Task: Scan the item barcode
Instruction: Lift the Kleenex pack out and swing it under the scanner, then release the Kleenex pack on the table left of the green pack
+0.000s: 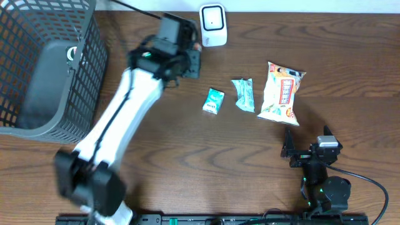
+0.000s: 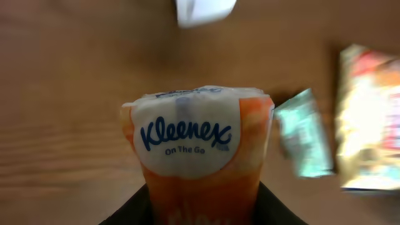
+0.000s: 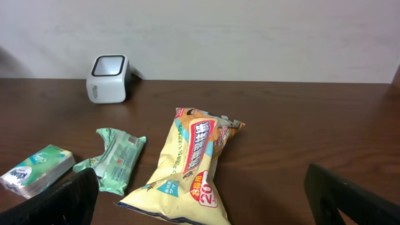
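An orange tissue pack with a white oval label reading "Kleenex On The Go" in blue is clamped at its lower end between the left fingers. The label faces the left wrist camera. The pack's long axis runs straight out from the fingers toward the white scanner, which stands just beyond it at the worktop's far edge. To the right, lying flat and apart from one another, are a small teal-and-white pack, a crumpled green packet and a yellow snack bag showing a red-circled "20"; its other writing can't be read clearly. A grey wire basket fills the left edge. The right fingers are spread wide apart and hold nothing, about midway between the front and far edges. Bare wood stretches right of the scanner.
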Controlling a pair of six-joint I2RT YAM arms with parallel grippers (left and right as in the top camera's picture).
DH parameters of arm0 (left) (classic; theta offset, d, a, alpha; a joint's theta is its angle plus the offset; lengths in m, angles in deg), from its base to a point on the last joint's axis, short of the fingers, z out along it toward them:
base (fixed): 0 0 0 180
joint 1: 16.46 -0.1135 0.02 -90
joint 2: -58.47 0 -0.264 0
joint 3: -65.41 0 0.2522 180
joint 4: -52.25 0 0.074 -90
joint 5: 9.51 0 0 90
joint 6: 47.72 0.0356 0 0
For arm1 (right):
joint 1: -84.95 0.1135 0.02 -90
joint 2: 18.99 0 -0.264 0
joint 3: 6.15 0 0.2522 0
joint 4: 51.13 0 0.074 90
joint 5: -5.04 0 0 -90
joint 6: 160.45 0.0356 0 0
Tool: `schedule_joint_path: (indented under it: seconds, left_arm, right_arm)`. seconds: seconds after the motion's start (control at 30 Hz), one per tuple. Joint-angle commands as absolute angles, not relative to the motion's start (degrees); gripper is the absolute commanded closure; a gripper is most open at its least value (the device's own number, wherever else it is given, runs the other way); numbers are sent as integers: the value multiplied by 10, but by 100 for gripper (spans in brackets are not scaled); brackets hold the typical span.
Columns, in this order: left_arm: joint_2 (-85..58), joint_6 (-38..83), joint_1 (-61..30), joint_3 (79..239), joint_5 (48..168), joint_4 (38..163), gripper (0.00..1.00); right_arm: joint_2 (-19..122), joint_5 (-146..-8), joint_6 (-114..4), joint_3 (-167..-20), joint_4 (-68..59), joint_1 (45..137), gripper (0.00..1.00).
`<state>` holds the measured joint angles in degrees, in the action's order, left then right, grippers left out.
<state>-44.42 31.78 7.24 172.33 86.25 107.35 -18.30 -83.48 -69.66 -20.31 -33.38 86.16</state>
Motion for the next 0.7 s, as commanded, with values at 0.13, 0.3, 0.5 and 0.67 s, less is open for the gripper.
schedule_joint_path:
  seconds: [0.13, 0.3, 0.5, 0.67]
  left_arm:
    - [-577, 319, 82, 1719, 824, 1060, 63]
    - [-622, 319, 83, 1719, 824, 1056, 54]
    - [-613, 319, 82, 1731, 824, 1061, 34]
    - [-543, 320, 74, 1769, 824, 1056, 20]
  right_arm:
    - [-187, -837, -701, -202, -332, 867, 1]
    - [-187, -837, -701, -202, -332, 867, 1]
    - [-187, -837, -701, -202, -332, 867, 1]
    - [-187, -837, -701, -202, -332, 867, 1]
